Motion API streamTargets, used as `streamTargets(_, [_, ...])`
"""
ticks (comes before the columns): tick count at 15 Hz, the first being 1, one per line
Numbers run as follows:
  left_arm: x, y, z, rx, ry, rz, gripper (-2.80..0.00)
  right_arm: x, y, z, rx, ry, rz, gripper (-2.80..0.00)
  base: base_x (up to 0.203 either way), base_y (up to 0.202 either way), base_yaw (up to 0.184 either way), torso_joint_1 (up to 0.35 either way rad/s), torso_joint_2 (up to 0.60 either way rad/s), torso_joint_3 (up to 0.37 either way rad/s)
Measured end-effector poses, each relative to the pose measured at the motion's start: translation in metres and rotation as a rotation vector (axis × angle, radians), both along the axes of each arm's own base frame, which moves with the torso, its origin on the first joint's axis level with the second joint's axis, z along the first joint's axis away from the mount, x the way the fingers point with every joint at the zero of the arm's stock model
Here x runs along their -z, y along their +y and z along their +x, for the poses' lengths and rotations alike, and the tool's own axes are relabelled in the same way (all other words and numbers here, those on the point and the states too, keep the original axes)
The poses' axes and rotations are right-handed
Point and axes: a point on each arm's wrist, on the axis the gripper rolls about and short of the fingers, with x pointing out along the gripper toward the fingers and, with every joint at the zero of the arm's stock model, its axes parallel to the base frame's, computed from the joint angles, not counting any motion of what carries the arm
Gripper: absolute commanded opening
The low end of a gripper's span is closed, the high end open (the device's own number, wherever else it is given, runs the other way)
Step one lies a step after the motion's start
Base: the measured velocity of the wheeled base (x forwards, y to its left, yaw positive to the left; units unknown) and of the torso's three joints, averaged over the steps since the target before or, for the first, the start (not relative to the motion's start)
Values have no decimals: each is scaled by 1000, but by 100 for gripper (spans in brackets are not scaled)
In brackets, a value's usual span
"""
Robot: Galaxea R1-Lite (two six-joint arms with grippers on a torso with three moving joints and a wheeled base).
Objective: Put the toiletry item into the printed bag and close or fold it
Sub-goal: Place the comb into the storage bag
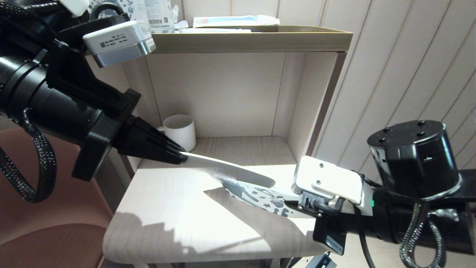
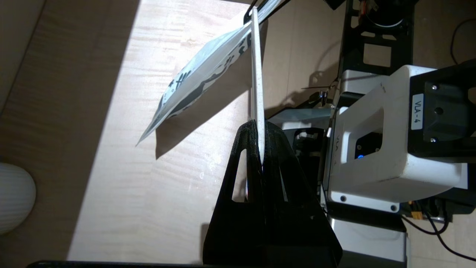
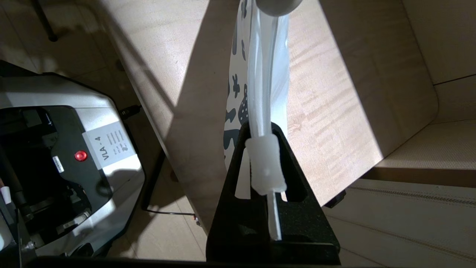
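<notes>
The toiletry item, a slim off-white comb, is pinched at one end by my shut left gripper and slants down to the right over the table. Its rounded tip lies at the top edge of the printed bag; I cannot tell whether it is inside. My right gripper holds the bag off the table. In the right wrist view this gripper is shut on the bag at its zip edge, beside the white slider tab. The left wrist view shows the left gripper, the item edge-on and the bag.
A ribbed white mug stands at the back left of the niche. The niche's side wall rises to the right of the bag. A tray shelf above carries packs. A brown seat lies left of the table.
</notes>
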Motion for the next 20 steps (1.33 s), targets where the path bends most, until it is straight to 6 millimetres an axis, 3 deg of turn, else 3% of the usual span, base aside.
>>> streamTargets(7, [13,-8,7,19,48,23,-280,0,0,0,0,-1,1,-280,0,0,0,0,0,0])
streamTargets(16, [23,-37,20,65,85,-29,-280,-2,1,-1,-22,26,38,-280,0,0,0,0,0,0])
streamTargets(20, [36,-44,25,76,106,-38,-280,-3,0,-2,-36,41,51,-280,0,0,0,0,0,0])
